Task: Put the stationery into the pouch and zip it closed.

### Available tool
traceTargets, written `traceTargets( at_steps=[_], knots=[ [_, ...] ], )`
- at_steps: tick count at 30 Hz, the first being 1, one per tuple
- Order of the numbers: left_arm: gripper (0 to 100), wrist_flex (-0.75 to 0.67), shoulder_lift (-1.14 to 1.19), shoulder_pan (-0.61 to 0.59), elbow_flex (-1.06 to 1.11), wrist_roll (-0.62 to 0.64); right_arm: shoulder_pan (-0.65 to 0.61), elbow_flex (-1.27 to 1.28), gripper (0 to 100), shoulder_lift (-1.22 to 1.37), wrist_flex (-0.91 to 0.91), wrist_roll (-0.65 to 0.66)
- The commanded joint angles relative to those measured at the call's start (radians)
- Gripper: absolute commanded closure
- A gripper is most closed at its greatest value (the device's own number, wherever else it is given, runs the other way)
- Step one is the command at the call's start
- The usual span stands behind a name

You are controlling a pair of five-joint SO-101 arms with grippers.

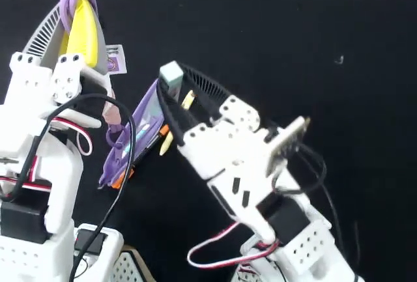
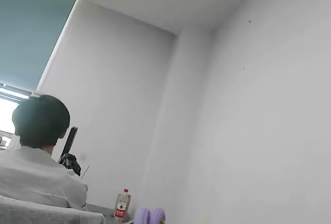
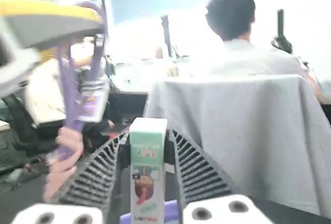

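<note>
R gripper (image 3: pixel 148 137) is clamped on a small green-white box (image 1: pixel 171 72), right by the upper end of the purple pouch (image 1: pixel 133 135). The pouch hangs tilted from its strap (image 3: pixel 65 94), which the L gripper (image 1: pixel 75 0) looks pinched shut on. Risk: w/ only one end held, the pouch can swing or its mouth sag narrow, so the box catches the rim & drops to the table (image 1: pixel 313 67). It could also knock away the pencils (image 1: pixel 187 99) lying on the table, or the strap may slip off the yellow finger.
</note>
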Motion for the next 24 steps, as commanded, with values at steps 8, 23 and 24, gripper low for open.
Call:
traceTargets(
  at_steps=[8,23,24],
  knots=[
    [97,-0.020,-0.006,0.010,-0.007,0.011,-0.023,0.168,98.8,-0.084,-0.218,0.011],
    [97,-0.021,-0.008,0.004,-0.008,0.011,-0.068,0.185,98.6,0.189,-0.328,0.011],
    [97,-0.021,-0.008,0.004,-0.008,0.009,-0.068,0.194,98.2,0.189,-0.328,0.011]
  ],
)
